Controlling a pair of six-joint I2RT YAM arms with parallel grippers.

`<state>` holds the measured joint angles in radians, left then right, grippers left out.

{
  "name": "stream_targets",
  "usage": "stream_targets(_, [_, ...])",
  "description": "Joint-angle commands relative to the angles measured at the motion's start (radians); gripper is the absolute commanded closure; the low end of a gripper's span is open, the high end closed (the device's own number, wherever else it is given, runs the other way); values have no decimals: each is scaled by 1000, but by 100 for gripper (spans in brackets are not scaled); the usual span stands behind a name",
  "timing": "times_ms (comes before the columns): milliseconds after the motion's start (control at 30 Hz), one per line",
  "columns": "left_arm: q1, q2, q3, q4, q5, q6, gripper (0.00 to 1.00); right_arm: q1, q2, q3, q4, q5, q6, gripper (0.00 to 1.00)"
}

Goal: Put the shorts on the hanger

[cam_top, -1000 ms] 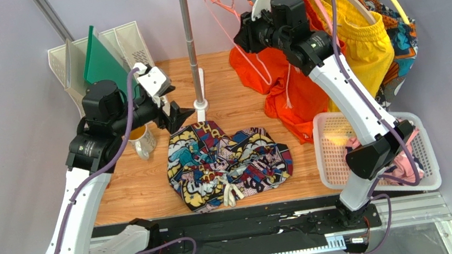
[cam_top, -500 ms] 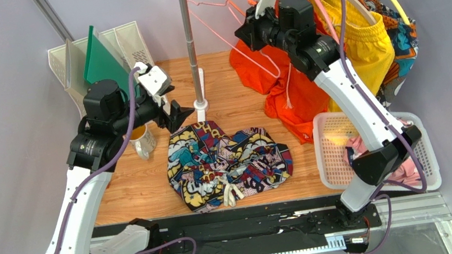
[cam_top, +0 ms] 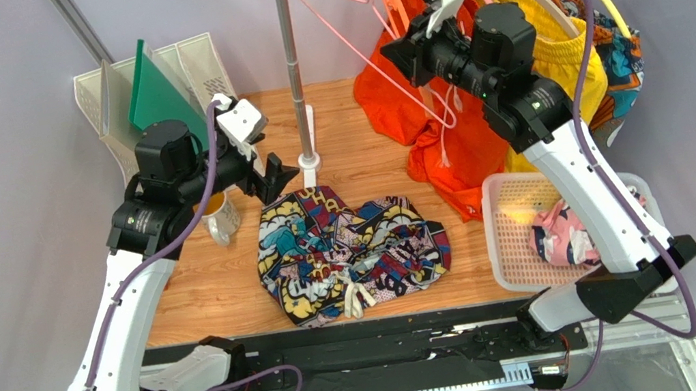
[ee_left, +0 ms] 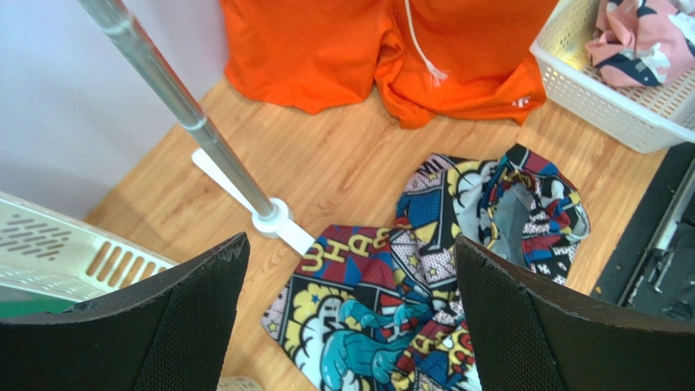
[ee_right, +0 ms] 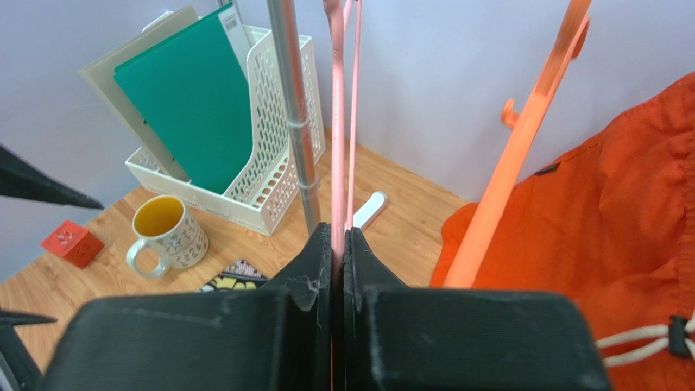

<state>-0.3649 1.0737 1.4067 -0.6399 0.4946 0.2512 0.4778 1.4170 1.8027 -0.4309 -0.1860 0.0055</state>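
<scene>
The shorts (cam_top: 350,247) lie crumpled on the tabletop (cam_top: 206,289), near the middle of it and just in front of the foot of the clothes rack's upright pole (cam_top: 292,69); their white drawstring trails toward the near edge; nothing touches them.

The left jaws stand wide open, hovering above the far left corner of the shorts, apart from the cloth; in the left wrist view the printed fabric shows between and below the two black fingers (ee_left: 522,326).

The right jaws are up at the far right, well apart from the shorts, closed tight on the thin pink wire of the hanger (ee_right: 336,122); the hanger slants up to the left toward the top rail; whether its hook sits on the rail I cannot tell.

An orange hanger (ee_right: 522,138) and orange shorts (cam_top: 416,134) hang just right of the held wire; yellow shorts (cam_top: 567,70) hang farther right.

A white basket (cam_top: 503,234) with pink cloth sits at the near right; a mug (cam_top: 217,215) and a file rack (cam_top: 198,63) stand at the far left.
</scene>
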Motion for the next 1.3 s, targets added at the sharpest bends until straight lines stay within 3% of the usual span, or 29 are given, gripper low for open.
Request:
stream_targets(0, [6,9,31,-81,30,25,1,5,-134,-84,-94,-38,-35,100])
stream_targets(200, [6,-26,-26,-102,87,29,1,8,-334,-288,-229,-196,-76,100])
stream_targets(433, [4,-79,-119,-164,301,227,5,12,-544,-525,-423,-508,-327,100])
stream_targets(633, [-14,-138,-248,-158,397,376,11,13,-658,-628,-433,-622,-420,100])
stream_targets(700, [-38,-150,-290,-156,403,416,12,12,-661,-631,-443,-662,-432,100])
stream_targets(833, [-188,-150,-328,-159,343,453,17,13,-656,-640,-451,-719,-466,100])
stream_targets(900, [-235,-138,-337,-155,297,451,27,16,-656,-648,-448,-754,-472,100])
stream_targets(967, [-265,-118,-339,-150,282,435,52,18,-652,-651,-456,-765,-504,100])
stream_targets(1000, [-267,-109,-334,-152,280,418,66,22,-648,-654,-463,-762,-513,100])
stream_targets(1033, [-270,-106,-333,-155,279,410,97,22,-647,-657,-466,-761,-528,100])
stream_targets(1100, [-270,-101,-331,-155,265,389,100,25,-636,-657,-483,-748,-544,98])
stream_targets(1133, [-269,-101,-334,-155,259,382,100,27,-618,-654,-496,-747,-556,92])
stream_targets(1167, [-269,-101,-334,-158,251,376,100,27,-606,-639,-508,-747,-576,83])
stream_targets(1200, [-270,-101,-337,-158,248,372,100,30,-590,-628,-532,-756,-582,65])
stream_targets(1267, [-270,-98,-339,-162,237,364,100,38,-549,-596,-533,-762,-566,47])
